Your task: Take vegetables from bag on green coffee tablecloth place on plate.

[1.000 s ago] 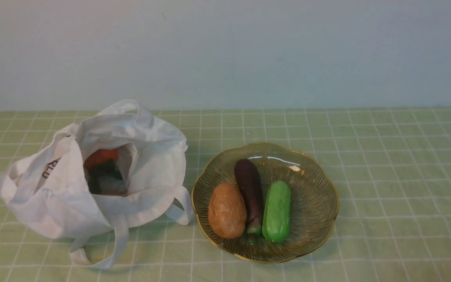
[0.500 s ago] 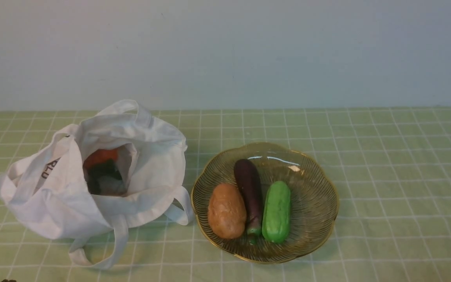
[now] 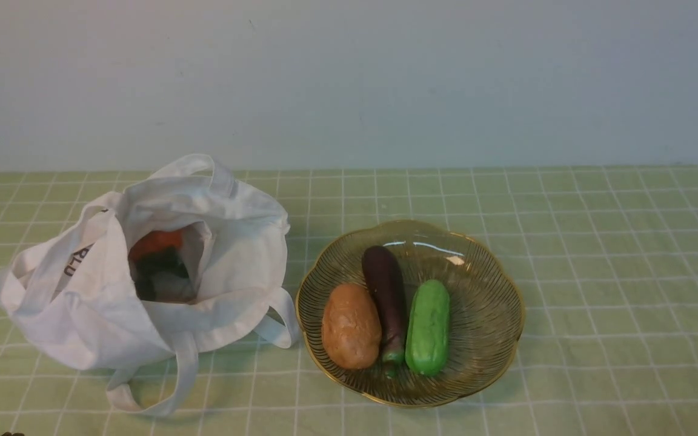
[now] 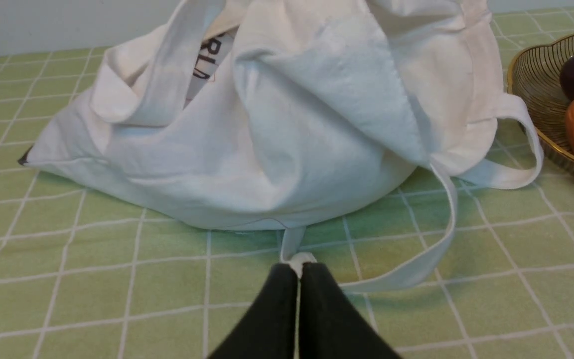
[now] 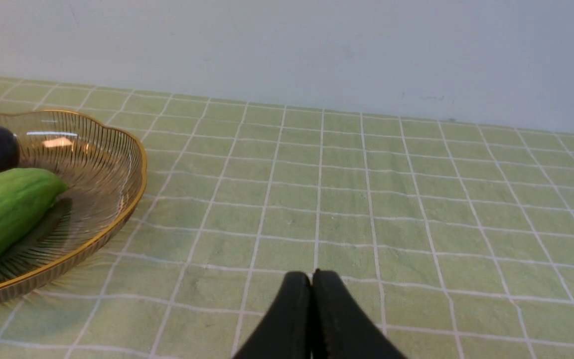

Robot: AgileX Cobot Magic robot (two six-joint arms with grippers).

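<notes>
Change: nothing on worktop moved vs 1 s ago.
Bag (image 3: 143,284): far left on green coffee tablecloth (image 3: 597,272), mouth open; orange-red veg (image 3: 155,242) and dark one inside.
Left end effector (image 4: 298,271): pinched shut on bag handle loop (image 4: 294,244).
Plate (image 3: 494,290): right of bag; potato (image 3: 351,327), eggplant (image 3: 386,300), green veg (image 3: 428,327) side by side.
Right end effector (image 5: 312,281): closed, empty, above cloth.

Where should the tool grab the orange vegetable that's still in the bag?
Grip the orange vegetable across its exposed upper part, coming straight down through the bag's open mouth. Only its top shows; a dark green vegetable lies against it, and cloth walls block any sideways approach.
</notes>
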